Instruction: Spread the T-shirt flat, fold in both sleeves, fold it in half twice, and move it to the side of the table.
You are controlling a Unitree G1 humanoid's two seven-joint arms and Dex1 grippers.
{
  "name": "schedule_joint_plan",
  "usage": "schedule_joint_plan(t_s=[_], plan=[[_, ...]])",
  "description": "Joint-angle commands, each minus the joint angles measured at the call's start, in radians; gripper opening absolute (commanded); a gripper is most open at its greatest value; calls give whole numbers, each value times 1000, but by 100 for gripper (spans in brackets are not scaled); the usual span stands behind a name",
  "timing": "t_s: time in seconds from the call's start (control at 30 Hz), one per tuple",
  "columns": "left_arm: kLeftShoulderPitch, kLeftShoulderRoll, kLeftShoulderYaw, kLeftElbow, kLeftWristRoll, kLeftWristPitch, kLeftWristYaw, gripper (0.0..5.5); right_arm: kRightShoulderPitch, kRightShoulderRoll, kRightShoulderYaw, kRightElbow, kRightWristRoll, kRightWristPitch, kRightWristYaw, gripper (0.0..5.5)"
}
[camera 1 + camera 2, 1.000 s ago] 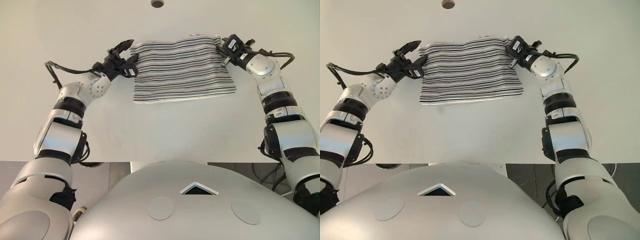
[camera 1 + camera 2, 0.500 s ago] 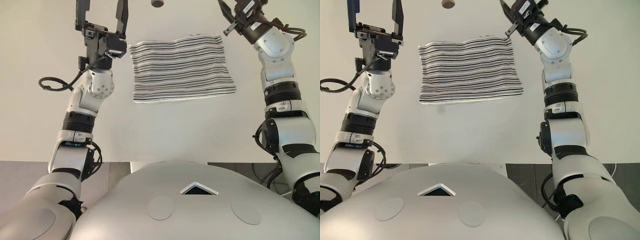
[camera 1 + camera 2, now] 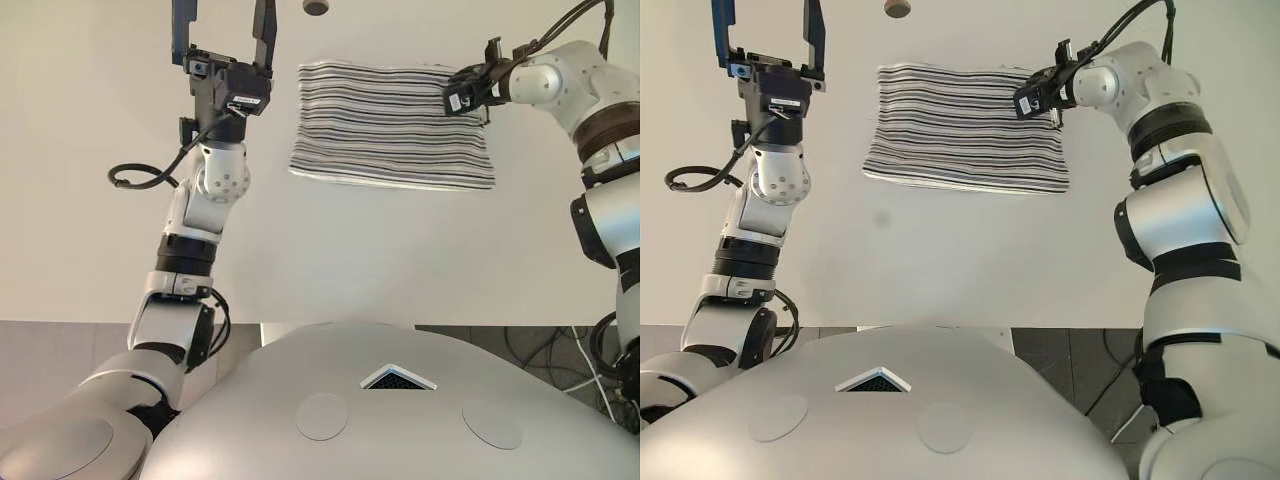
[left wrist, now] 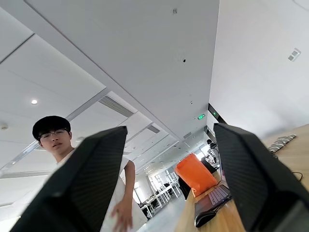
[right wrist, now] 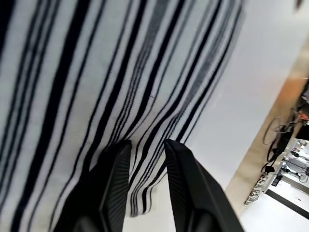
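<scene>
Left gripper [image 3: 222, 22]: raised on an upright forearm, left of the folded black-and-white striped T-shirt [image 3: 395, 125] and well apart from it. The eye views show its two dark fingers spread wide with nothing between them. The left wrist view confirms this from close up: both fingers [image 4: 82, 183] frame a white office ceiling [image 4: 120, 58], so the tool points upward.

Small grey round disc [image 3: 315, 6]: beyond the T-shirt's far left corner, to the right of the left gripper, on the white table [image 3: 330, 250].

T-shirt: lies folded into a rough rectangle on the table, slightly askew, stripes running across.

Right gripper [image 3: 466, 97]: at the T-shirt's right edge, near its far corner, with the arm coming in from the right. The eye views do not resolve its fingers. The right wrist view does: the two fingers [image 5: 113, 193] are drawn almost together, with the tips down on the striped cloth and a crease of fabric caught in the narrow slit between them.
</scene>
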Motion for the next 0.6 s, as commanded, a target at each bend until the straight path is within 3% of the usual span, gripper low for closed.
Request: schedule_joint_plan(t_s=[0.03,0.17,0.3,0.6], plan=[[-1,-12,5,4,-11,39,-28,331,83,-83,65,-67,-29,-70,190,131],[-7,-15,28,11,-47,74,-52,331,356,-239,39,-616,237,-17,533,131],[-29,-5,45,7,-56,106,-78,331,555,-290,34,-1093,414,199,677,131],[-57,34,33,19,-42,142,-160,331,641,-176,-22,-1385,500,594,708,131]])
